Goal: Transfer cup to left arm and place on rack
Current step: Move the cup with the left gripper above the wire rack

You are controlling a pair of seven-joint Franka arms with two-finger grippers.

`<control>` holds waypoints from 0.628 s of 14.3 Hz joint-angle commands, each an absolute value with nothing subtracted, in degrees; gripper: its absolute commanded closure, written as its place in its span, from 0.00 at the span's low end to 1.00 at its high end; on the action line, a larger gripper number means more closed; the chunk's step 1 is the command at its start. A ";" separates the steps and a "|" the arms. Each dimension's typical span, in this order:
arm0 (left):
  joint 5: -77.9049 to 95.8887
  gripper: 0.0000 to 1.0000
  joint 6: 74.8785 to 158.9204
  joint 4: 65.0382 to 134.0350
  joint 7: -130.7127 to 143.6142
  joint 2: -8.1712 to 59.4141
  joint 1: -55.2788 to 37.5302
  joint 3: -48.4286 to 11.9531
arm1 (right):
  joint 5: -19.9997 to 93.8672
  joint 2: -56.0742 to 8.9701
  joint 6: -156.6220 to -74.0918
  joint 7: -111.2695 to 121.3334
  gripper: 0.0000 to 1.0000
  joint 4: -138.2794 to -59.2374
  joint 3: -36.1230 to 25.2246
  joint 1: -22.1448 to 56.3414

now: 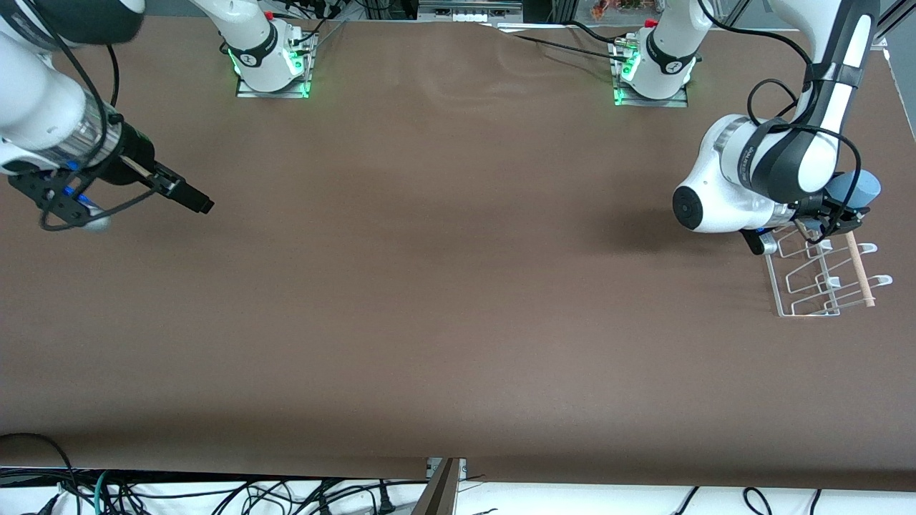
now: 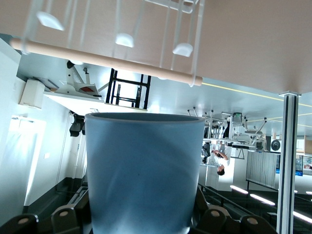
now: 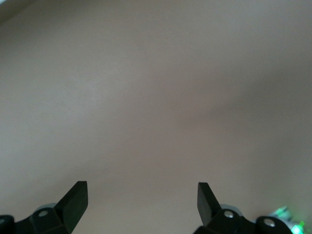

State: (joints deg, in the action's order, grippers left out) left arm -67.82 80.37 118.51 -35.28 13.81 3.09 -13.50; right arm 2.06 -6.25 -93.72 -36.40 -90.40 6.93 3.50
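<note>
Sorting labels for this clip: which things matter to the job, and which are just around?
In the job: cup, held by left end effector; rack; right end effector, open, waiting.
Just around: table; cables.

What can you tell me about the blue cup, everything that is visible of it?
The cup is a plain light-blue tumbler with no handle. It looks like matte plastic, and its wall narrows slightly from rim to base. The left gripper is shut on it near the base and holds it in the air, upside down over the end of the white wire rack that is farther from the front camera. Nothing else appears to touch it.
</note>
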 commanded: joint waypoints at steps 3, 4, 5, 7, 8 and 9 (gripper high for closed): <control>-74.08 0.98 88.14 131.81 -27.62 8.71 6.50 -13.62 | -0.26 1.31 -95.10 -15.25 0.01 -99.92 5.54 3.08; -75.66 0.97 88.68 132.44 -25.16 9.05 7.72 -13.62 | -0.35 2.62 -93.97 -11.29 0.01 -100.45 4.23 2.99; -76.37 0.97 89.99 133.15 -23.48 9.23 8.95 -13.62 | -0.44 3.16 -92.30 -7.33 0.01 -100.28 2.65 2.99; -77.86 0.96 90.70 134.30 -20.58 10.45 8.97 -13.62 | -0.88 3.25 -90.36 -0.64 0.01 -99.76 0.71 2.99; -79.70 0.96 90.88 134.56 -20.22 10.46 9.57 -13.62 | -1.49 2.90 -90.35 -0.09 0.01 -99.58 0.70 2.90; -79.98 0.96 91.31 134.73 -20.04 10.81 10.19 -13.62 | -2.10 2.12 -90.09 0.09 0.01 -98.54 0.70 2.90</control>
